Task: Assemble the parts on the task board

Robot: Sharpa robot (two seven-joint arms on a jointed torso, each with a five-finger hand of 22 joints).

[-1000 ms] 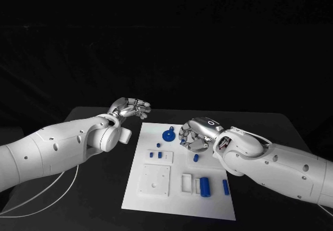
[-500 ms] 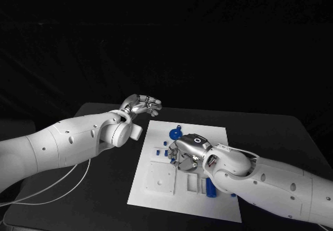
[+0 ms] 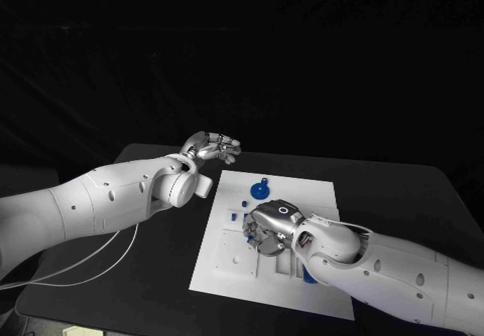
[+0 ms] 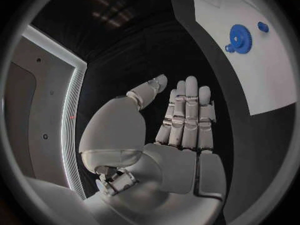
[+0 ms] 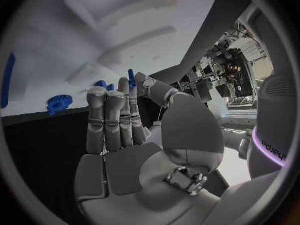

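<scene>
The white task board lies in the middle of the black table. A blue gear stands near its far edge, also seen from the left wrist. My right hand hovers low over the board's middle. It pinches a small blue peg between thumb and a finger, with the other fingers bent. Two small blue pieces sit just left of it. My left hand hangs beyond the board's far left corner, fingers stretched and holding nothing.
A blue cylinder lies in a slot near the board's front, half hidden under my right forearm. White recesses mark the board's near left part. Bare black table surrounds the board. A white cable hangs by my left arm.
My right hand has travelled from beside the blue gear toward me, to the board's middle. The left hand has kept its place by the far left corner. The camera has shifted.
</scene>
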